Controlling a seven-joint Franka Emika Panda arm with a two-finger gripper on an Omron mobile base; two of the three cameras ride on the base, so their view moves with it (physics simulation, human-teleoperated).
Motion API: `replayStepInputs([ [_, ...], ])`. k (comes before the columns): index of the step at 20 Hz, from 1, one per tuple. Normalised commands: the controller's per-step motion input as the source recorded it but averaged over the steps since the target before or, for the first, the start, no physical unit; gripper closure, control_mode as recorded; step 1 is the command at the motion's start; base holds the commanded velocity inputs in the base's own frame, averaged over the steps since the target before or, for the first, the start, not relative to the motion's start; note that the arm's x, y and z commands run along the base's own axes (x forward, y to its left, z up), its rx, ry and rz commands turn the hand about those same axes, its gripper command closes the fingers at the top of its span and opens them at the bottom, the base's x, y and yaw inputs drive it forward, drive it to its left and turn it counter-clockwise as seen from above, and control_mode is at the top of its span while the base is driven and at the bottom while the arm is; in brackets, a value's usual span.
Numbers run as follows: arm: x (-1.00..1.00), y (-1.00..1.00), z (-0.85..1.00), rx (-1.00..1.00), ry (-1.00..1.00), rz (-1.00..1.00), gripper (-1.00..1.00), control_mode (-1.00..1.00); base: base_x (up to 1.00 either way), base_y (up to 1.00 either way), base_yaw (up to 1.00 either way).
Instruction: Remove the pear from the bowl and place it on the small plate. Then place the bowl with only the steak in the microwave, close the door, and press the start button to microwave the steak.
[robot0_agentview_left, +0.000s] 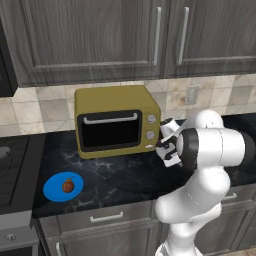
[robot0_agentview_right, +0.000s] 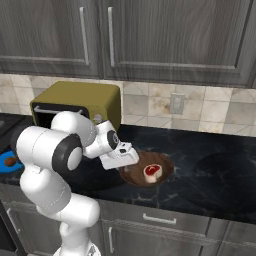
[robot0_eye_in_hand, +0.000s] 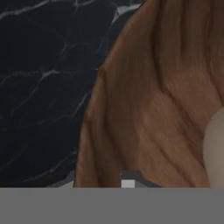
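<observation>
The brown wooden bowl (robot0_agentview_right: 165, 163) sits on the black counter with the red steak (robot0_agentview_right: 152, 171) inside it. My gripper (robot0_agentview_right: 126, 166) reaches down at the bowl's left rim. In the hand view the bowl (robot0_eye_in_hand: 153, 100) is very close, and the gripper (robot0_eye_in_hand: 98, 183) straddles its rim, one tip inside and one outside, still open around it. The steak's pale edge (robot0_eye_in_hand: 215, 148) shows at the right. The pear (robot0_agentview_left: 67, 186) rests upright on the small blue plate (robot0_agentview_left: 52, 192) at the counter's left front. A black corner (robot0_agentview_left: 4, 65) above the stove may be the microwave; its door is out of view.
A mustard-yellow countertop oven (robot0_agentview_left: 115, 120) stands against the tiled wall, behind and left of the bowl. A stove (robot0_agentview_left: 12, 160) borders the counter on the left. Dark cabinets hang overhead. Open counter stretches to the right of the bowl (robot0_agentview_right: 215, 170).
</observation>
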Motion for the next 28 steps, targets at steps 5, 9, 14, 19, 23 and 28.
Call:
replayStepInputs([
  [5,-0.05,0.0,0.38,0.0,-0.02,0.04,1.0,-1.0,0.0,0.0,0.0],
  [9,-0.1,0.0,0.54,-0.01,-0.15,0.11,1.0,-1.0,0.0,0.0,0.0],
  [14,-0.2,0.06,0.48,-0.01,-0.17,0.15,1.0,-1.0,0.0,0.0,0.0],
  [19,-0.09,0.33,0.58,-0.1,-0.04,0.13,1.0,-1.0,0.0,0.0,0.0],
  [23,-0.25,0.29,0.71,-0.17,0.0,0.11,1.0,-1.0,0.0,0.0,0.0],
  [28,-0.61,0.07,0.84,-0.15,-0.01,0.07,1.0,-1.0,0.0,0.0,0.0],
])
